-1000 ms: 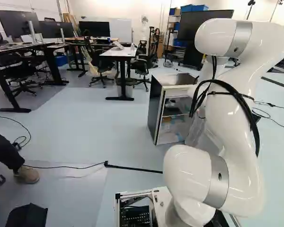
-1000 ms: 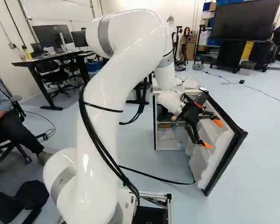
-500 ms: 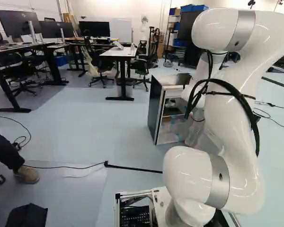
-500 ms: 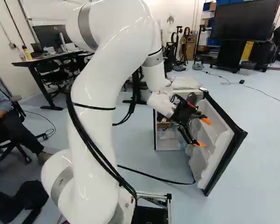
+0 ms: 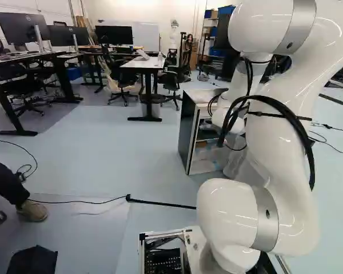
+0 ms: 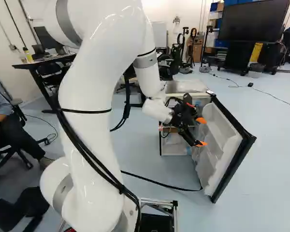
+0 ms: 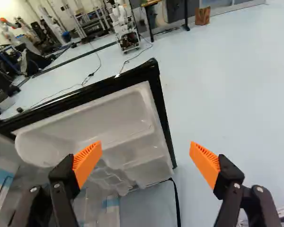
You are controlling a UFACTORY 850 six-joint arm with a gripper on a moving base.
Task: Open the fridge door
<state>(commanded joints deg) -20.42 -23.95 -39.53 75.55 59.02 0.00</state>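
A white robot arm (image 6: 94, 135) reaches toward a small fridge (image 6: 187, 87) on a pale blue floor (image 6: 266, 164), its door (image 6: 221, 133) swung well out from the cabinet. The jaws stand wide apart and grip nothing, their orange pads (image 6: 201, 120) beside the door's white inner side; whether they touch it cannot be told. Seen from the wrist, the molded door shelves (image 7: 99, 116) lie ahead of and below one finger, with floor ahead of the other. At the center of the left base view, the fridge shows its dark side panel and lower compartments, partly behind the arm. A black cable (image 6: 154, 182) runs along the floor to the foot of the door. Beyond the door in the wrist view stands another robot (image 7: 120, 16).
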